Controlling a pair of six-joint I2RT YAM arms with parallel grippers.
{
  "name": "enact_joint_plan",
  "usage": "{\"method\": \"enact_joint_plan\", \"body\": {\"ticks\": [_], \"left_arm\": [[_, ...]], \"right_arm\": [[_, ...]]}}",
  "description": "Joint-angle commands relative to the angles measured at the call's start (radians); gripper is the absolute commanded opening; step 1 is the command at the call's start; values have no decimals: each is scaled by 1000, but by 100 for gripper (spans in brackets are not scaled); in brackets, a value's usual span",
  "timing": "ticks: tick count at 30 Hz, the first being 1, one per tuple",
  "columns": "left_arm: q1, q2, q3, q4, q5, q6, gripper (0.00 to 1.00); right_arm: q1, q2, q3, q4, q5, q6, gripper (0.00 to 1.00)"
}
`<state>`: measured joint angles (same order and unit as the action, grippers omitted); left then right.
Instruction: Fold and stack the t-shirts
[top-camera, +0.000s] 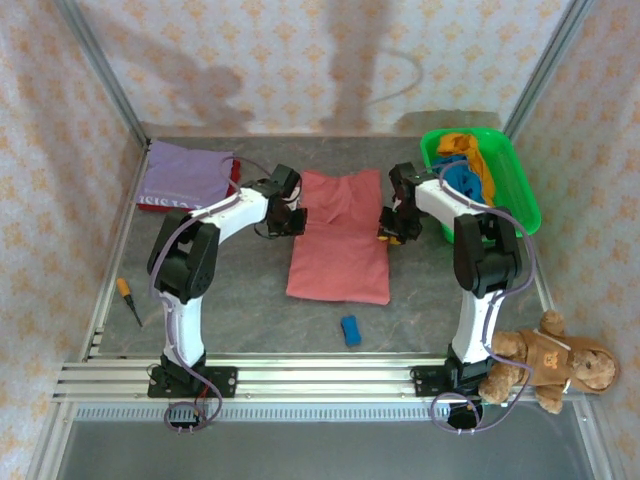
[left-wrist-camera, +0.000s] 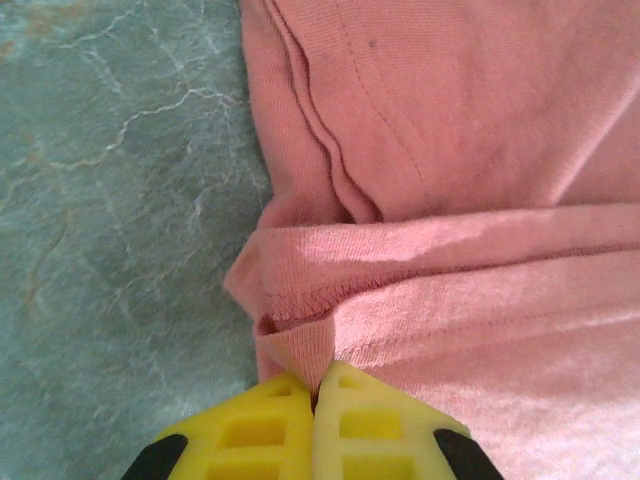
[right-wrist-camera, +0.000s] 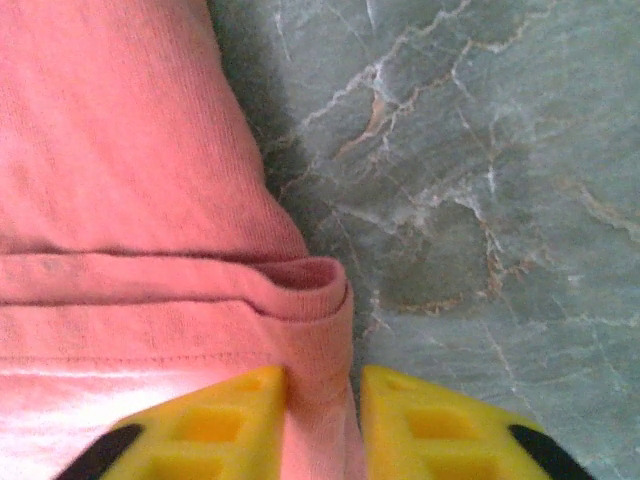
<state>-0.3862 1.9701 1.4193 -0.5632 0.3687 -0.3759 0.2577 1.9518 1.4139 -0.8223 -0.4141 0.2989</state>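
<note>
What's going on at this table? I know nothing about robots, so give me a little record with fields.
centre: pink shirt, partly folded, flat on the grey table
left gripper: shut on the shirt's left edge
right gripper: fingers slightly apart, the shirt's right edge between them; grip unclear
far left: lilac shirt lying on a dark red shirt
far right: green bin holding orange cloth and blue cloth
near side: blue block, screwdriver, teddy bear

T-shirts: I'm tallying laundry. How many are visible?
5: salmon-pink mid-table, lilac atop dark red far left, orange and blue in the green bin; more may hide there.
</note>
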Motion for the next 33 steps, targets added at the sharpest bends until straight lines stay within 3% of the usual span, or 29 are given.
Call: {"method": "enact_joint_plan", "body": {"ticks": [1,6,8,18,23,29,33], "left_arm": [[0,-105,-39,33,-42,-14,0],[0,-180,-92,55,-53,-20,0],[0,-198,-107,60,-57,-19,0],[4,-106,-103,54,-25,-22,0],[5,-91,-130,81,-22,-32,0],[4,-115,-140,84,-25,-36,0],[4,-149,-141,69,-33,-34,0]], "right_arm": [[-6,-70,10,-53,21,-17,18],[-7,-94,0,-46,12,-9,23],[-5,-89,4,-46,5,-6,30],[-6,-2,17,-21,-32,-1,35],[-6,47,27,-1,-56,-13,27],[-7,12,33,-16,-54,-10,0],[-7,-50,24,-28,-60,1,0]]}}
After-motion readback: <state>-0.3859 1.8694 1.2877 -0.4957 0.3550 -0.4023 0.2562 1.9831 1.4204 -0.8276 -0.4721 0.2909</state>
